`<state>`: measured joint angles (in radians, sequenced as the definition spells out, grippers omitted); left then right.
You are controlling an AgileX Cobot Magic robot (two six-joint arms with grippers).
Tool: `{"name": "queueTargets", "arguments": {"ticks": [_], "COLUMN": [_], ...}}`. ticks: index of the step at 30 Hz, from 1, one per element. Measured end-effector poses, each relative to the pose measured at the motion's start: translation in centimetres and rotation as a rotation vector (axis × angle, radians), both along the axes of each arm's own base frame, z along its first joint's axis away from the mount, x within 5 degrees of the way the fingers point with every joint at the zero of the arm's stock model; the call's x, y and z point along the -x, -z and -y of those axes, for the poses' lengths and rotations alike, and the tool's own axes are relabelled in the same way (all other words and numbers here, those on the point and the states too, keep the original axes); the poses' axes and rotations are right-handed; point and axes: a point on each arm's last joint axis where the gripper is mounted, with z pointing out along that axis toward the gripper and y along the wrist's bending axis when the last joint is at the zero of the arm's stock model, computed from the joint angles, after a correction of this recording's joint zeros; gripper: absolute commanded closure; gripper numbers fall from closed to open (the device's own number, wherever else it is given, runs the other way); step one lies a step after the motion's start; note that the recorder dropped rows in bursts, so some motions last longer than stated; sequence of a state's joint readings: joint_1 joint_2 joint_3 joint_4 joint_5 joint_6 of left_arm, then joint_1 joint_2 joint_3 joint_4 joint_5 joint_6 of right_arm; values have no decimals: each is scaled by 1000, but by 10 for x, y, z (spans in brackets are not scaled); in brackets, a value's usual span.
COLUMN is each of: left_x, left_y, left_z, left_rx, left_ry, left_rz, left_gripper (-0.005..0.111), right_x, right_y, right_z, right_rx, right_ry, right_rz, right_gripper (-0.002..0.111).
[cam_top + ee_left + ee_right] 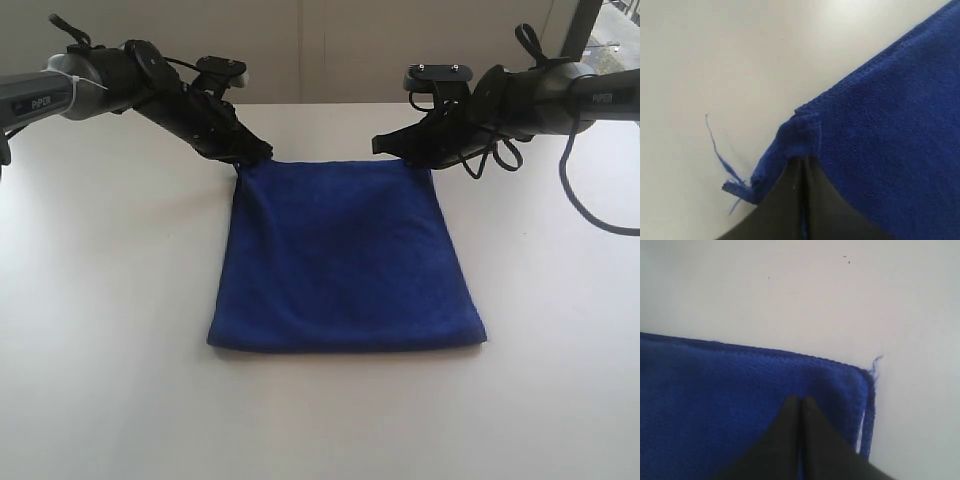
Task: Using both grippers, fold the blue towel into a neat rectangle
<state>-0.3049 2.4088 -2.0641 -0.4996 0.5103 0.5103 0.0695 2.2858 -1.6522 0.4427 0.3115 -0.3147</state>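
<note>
Left wrist view: my left hand (802,160) is pressed together, pinching just the tip of one far corner of the blue towel (890,125). My right hand (800,400) pinches the other far corner, a bit further in. The blue towel lies flat on the white counter (100,350). If I pull too fast, I think the left corner could slip out and the fold would go crooked.
</note>
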Motion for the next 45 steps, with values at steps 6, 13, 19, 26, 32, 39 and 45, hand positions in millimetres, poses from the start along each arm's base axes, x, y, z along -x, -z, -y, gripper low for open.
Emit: {"name": "queueTargets", "arguments": {"ticks": [6,13,19,26,32,39,45], "left_x": [0,-1,-2,-1,-1,-1,4], "left_y": [0,3,6,3,-11,0,4], "left_z": [0,-5,-12,-14,-18,-14,0], "left_rx": [-2,-76,-146,-165,-193,-184,-150], "left_ry": [0,10,-44,-49,-79,-103,-90], "left_rz": [0,17,2,-1,32,-4,-27], "left_gripper": [48,55,75,78,78,78,78], "right_x": [0,0,0,1,1,1,1], "right_y": [0,0,0,0,0,1,1], "right_z": [0,0,0,0,0,0,0], "right_rx": [0,0,0,-1,-1,-2,-2], "right_ry": [0,0,-1,-3,-3,-4,-4], "right_rz": [0,0,-3,-8,-8,-10,-10], "right_gripper": [108,108,108,108,108,108,108]}}
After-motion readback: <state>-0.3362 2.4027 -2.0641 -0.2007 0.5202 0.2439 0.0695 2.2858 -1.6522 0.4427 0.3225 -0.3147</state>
